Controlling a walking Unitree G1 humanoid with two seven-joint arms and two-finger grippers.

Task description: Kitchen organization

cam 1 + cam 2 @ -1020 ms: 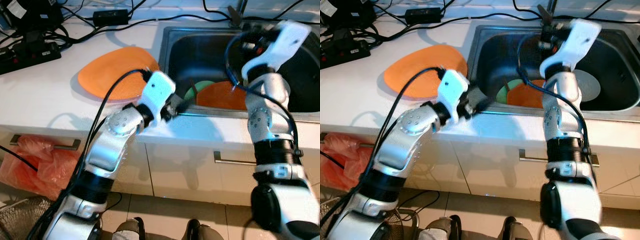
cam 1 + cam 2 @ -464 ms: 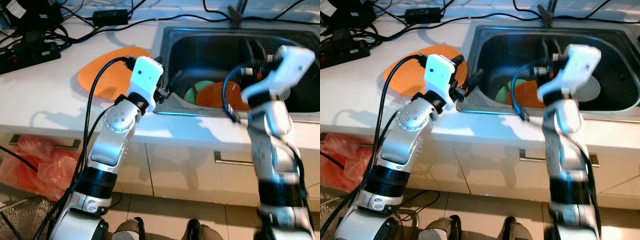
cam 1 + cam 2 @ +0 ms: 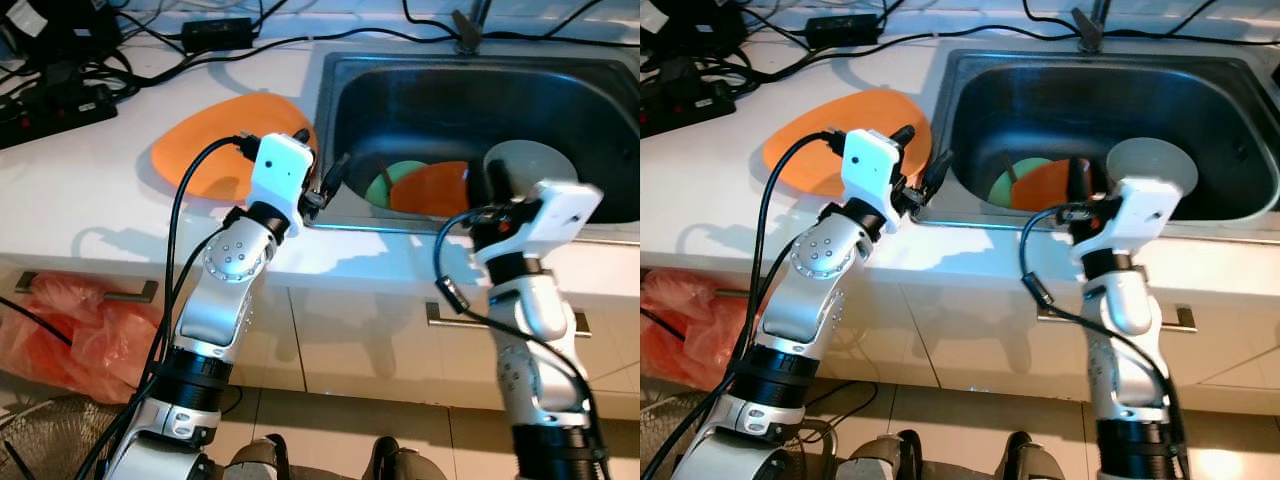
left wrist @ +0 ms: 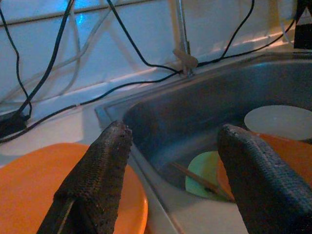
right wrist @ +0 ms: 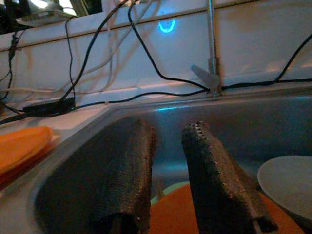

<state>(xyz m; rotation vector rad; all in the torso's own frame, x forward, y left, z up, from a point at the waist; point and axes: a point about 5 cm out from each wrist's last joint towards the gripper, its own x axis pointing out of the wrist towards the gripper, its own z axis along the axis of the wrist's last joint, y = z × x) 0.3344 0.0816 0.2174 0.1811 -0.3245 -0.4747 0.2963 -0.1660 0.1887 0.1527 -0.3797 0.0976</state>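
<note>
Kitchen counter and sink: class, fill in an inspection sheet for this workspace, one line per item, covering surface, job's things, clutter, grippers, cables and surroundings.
Surface: white counter with a steel sink set in it.
Job's things: orange plate on the counter beside the sink; in the sink a green plate, an orange plate overlapping it, and a grey bowl.
Clutter: the cables, and a thin stick across the green plate.
Grippers: left gripper open over the sink's left rim; right gripper empty above the sink's front edge, fingers slightly apart.
Cables: black leads, adapter and power strip along the back.
Surroundings: cabinet handles, orange plastic bag by the floor.
</note>
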